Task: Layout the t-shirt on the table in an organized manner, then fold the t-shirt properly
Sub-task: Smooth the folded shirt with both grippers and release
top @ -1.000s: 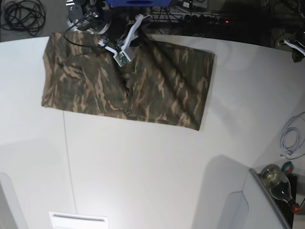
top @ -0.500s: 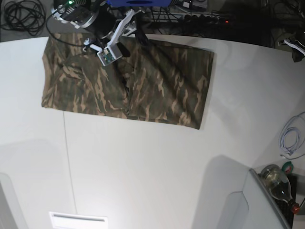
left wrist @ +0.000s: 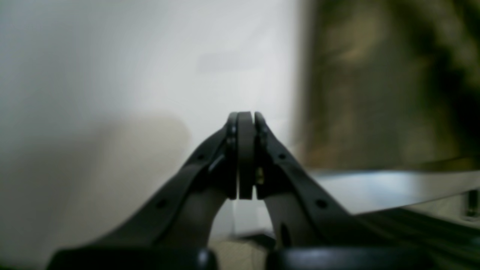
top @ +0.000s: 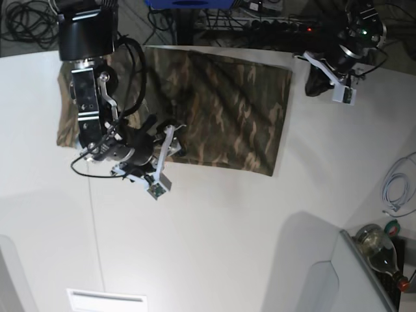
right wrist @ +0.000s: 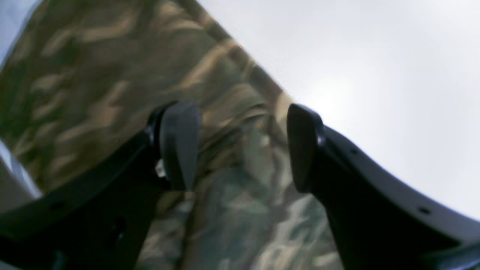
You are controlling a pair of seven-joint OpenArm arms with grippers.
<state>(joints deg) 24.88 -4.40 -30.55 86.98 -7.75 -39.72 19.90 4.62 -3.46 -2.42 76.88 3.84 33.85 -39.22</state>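
T-shirt [top: 221,104]: soft woven or knit cloth, matt, printed in olive, brown and tan streaks; it lies with shallow creases and takes no shine under the lamp.

Surface [top: 214,240]: smooth, hard white top, satin finish, with a soft glare patch near its front edge and a thin dark seam line.

Right hand [right wrist: 240,150]: dark moulded plastic fingers, smooth and matt; the inner pads [right wrist: 178,144] look like duller grey rubber.

Left hand [left wrist: 245,157]: the same dark matt plastic, with small round fastener holes along the fingers.

Bottle [top: 380,250] at the surface's corner: clear, glossy glass or plastic; which one cannot be told.

Cable [top: 396,188]: smooth white sheath.
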